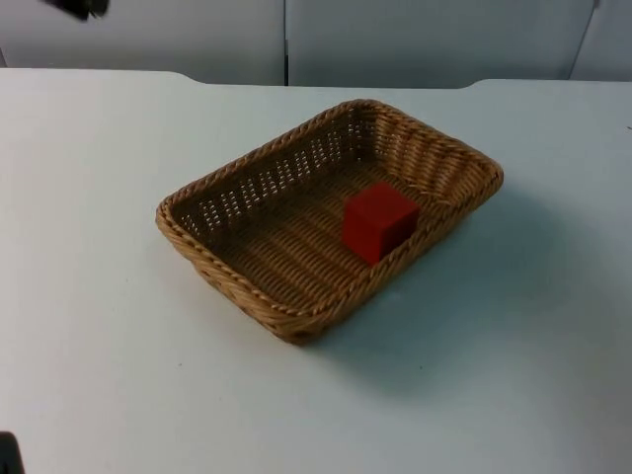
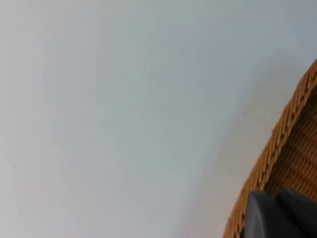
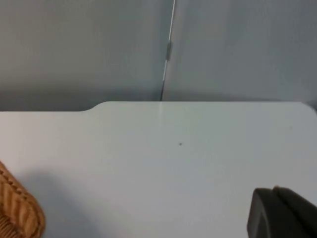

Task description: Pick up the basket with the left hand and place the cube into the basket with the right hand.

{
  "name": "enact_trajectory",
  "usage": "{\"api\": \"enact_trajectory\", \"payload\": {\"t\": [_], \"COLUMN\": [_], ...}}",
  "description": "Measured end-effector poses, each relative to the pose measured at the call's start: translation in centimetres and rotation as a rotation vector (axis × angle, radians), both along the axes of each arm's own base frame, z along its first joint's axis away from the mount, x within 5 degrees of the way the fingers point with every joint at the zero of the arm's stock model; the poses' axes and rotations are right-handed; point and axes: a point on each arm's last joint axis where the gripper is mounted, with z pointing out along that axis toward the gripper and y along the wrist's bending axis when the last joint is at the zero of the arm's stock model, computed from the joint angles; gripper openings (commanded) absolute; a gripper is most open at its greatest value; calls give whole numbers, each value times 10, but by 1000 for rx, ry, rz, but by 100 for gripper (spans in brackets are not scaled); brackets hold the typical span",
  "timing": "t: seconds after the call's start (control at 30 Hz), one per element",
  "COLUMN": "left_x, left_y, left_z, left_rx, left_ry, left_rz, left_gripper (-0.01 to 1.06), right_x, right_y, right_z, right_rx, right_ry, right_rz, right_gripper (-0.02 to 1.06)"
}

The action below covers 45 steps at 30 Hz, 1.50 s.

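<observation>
Inside the wicker basket (image 1: 247, 188), a red cube (image 1: 378, 221), upright.

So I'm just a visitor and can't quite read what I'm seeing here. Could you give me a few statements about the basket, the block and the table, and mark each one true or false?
1. The red cube lies inside the tan woven wicker basket. True.
2. The basket is round. False: it is rectangular with rounded corners.
3. The basket rests on the white table top. True.
4. A gripper is holding the cube. False: nothing touches the cube; it sits alone on the basket floor.
5. The cube sits in the middle of the basket. False: it is near the right-hand rim.
6. A grey partition wall stands behind the table. True.
</observation>
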Motion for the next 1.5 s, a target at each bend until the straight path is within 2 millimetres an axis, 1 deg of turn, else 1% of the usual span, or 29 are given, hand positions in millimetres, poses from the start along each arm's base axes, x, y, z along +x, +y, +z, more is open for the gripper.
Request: {"api": "enact_trajectory", "payload": {"t": [0.07, 0.1, 0.13, 0.17, 0.2, 0.23, 0.27, 0.33, 0.4, 0.43, 0.5, 0.57, 0.6, 0.67, 0.7, 0.77, 0.8, 0.83, 0.87, 0.93, 0.97, 1.0, 1.07, 1.13, 1.17, 1.3, 1.33, 1.47, 1.5], "left_x": [-15, -15, -26, -39, -60, -80, -80, -128, -174, -174, -215, -255, -255, -299, -309, -345, -345, -363, -389, -413, -420, -420, -422, -418, -418, -410, -410, -408, -408], "left_y": [6, 6, 9, 12, 17, 20, 20, 27, 32, 32, 36, 40, 40, 45, 46, 50, 50, 52, 54, 57, 58, 58, 59, 59, 59, 62, 62, 65, 65], "left_z": [34, 34, 54, 74, 102, 122, 122, 152, 164, 164, 159, 143, 143, 117, 111, 93, 93, 84, 71, 55, 49, 49, 36, 20, 20, -1, -1, -5, -5], "left_rx": [74, 74, 107, 143, 174, 181, 181, 192, 190, 190, 174, 166, 166, 166, 166, 162, 162, 158, 142, 131, 129, 129, 150, 177, 177, 228, 228, 238, 238], "left_ry": [-115, -115, -175, -236, -326, -399, -399, -540, -660, -660, -730, -762, -762, -788, -795, -842, -842, -874, -930, -973, -957, -957, -840, -712, -712, -620, -620, -604, -604], "left_rz": [-45, -45, -59, -67, -65, -59, -59, -55, -53, -53, -45, -42, -42, -45, -45, -46, -46, -45, -36, -28, -31, -31, -43, -59, -59, -52, -52, -19, -19], "left_gripper": [0, 0, 0, 0, 0, 0, 0, 0, 0, 0, 0, 0, 0, 0, 0, 0, 0, 0, 0, 0, 0, 0, 0, 0, 0, 0, 0, 0, 0], "right_x": [-6, -6, -15, -34, -47, -64, -64, -97, -129, -129, -153, -176, -176, -200, -209, -225, -225, -232, -238, -244, -246, -246, -247, -246, -246, -234, -234, -221, -221], "right_y": [-2, -2, -4, -7, -8, -10, -10, -13, -15, -15, -15, -15, -15, -10, -6, 2, 2, 7, 11, 16, 18, 18, 18, 17, 17, 18, 18, 18, 18], "right_z": [9, 9, 18, 33, 41, 47, 47, 46, 31, 31, 11, -9, -9, -27, -31, -39, -39, -42, -45, -50, -53, -53, -58, -62, -62, -80, -80, -104, -104], "right_rx": [-29, -29, -46, -49, -46, -55, -55, -65, -72, -72, -50, -6, -6, 29, 59, 104, 104, 137, 159, 166, 159, 159, 124, 85, 85, 57, 57, 41, 41], "right_ry": [-65, -65, -129, -228, -278, -324, -324, -377, -401, -401, -396, -362, -362, -302, -292, -282, -282, -279, -271, -234, -202, -202, -149, -125, -125, -55, -55, 30, 30], "right_rz": [-9, -9, -18, -38, -49, -58, -58, -71, -76, -76, -75, -66, -66, -11, 28, 121, 121, 167, 211, 275, 292, 292, 310, 316, 316, 325, 325, 337, 337], "right_gripper": [8, 11, 11, 14, 18, 20, 22, 23, 23, 23, 23, 23, 22, 21, 19, 9, 1, 1, 0, 0, 0, 0, 0, 0, 0, 0, 0, 0, 0]}}
